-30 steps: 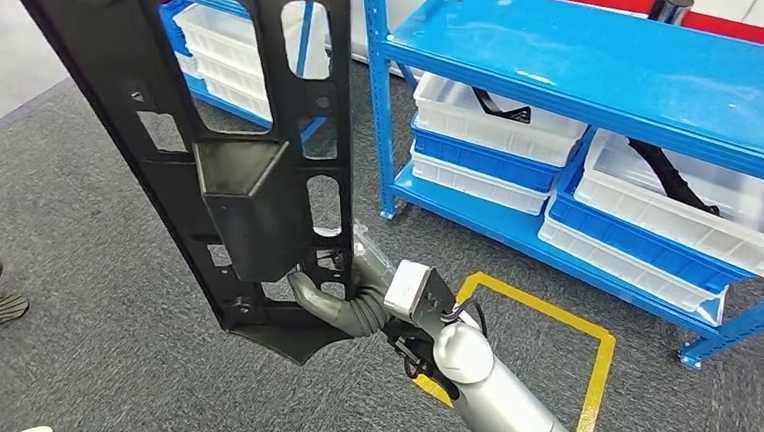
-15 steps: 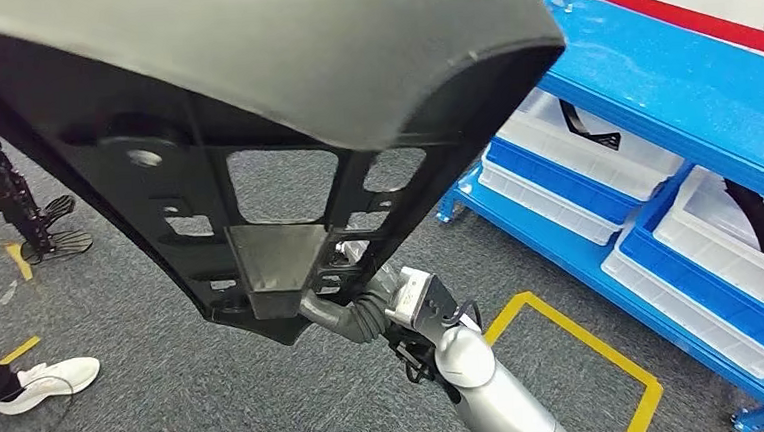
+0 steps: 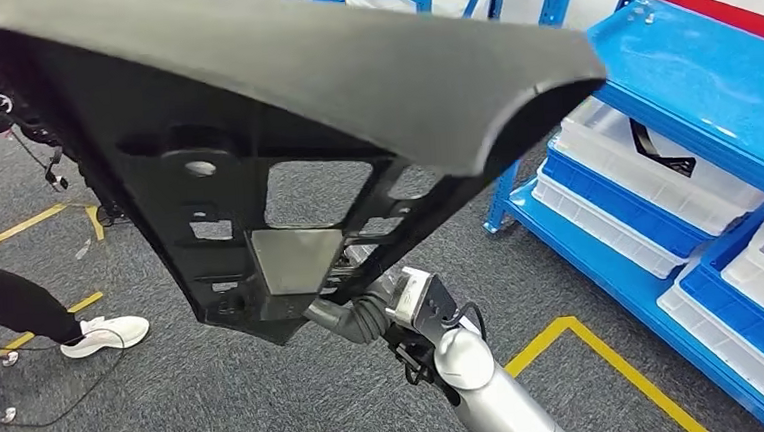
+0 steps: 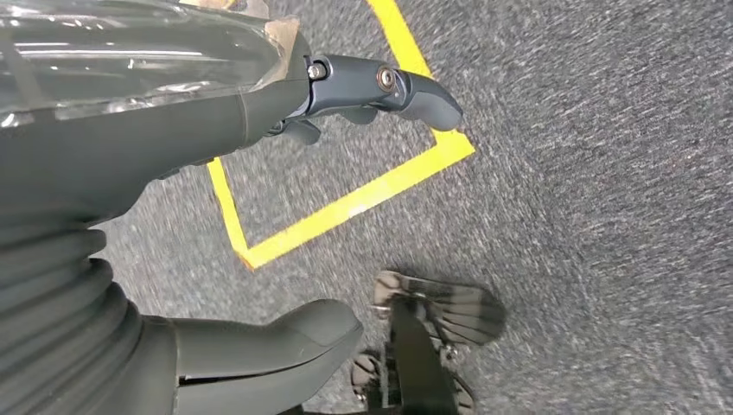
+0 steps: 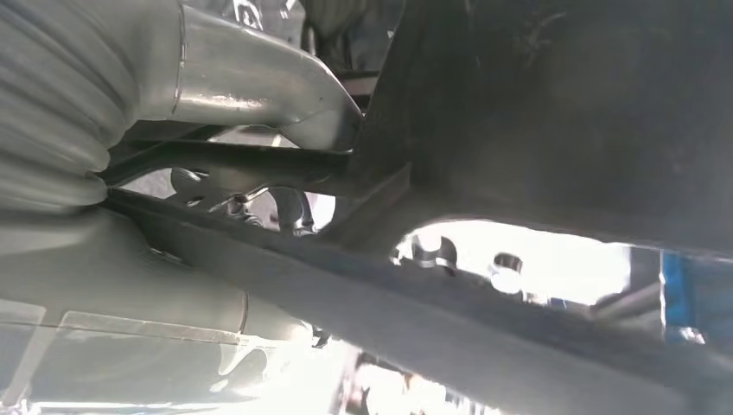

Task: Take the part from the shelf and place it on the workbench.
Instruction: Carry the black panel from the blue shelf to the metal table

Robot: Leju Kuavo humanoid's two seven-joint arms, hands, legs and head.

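The right hand [image 3: 349, 313] gripped the black plastic panel [image 3: 283, 132] at its lower edge, the part rising up and over the hand, clear of the blue shelf [image 3: 711, 86]. The carry step seemed underway; next, finding the workbench. The left hand [image 4: 259, 112] hung empty, fingers apart.

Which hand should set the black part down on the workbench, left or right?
Right. The right hand already grips the black part at its lower edge, lifted off the shelf. The left hand hangs over the floor, holding nothing.
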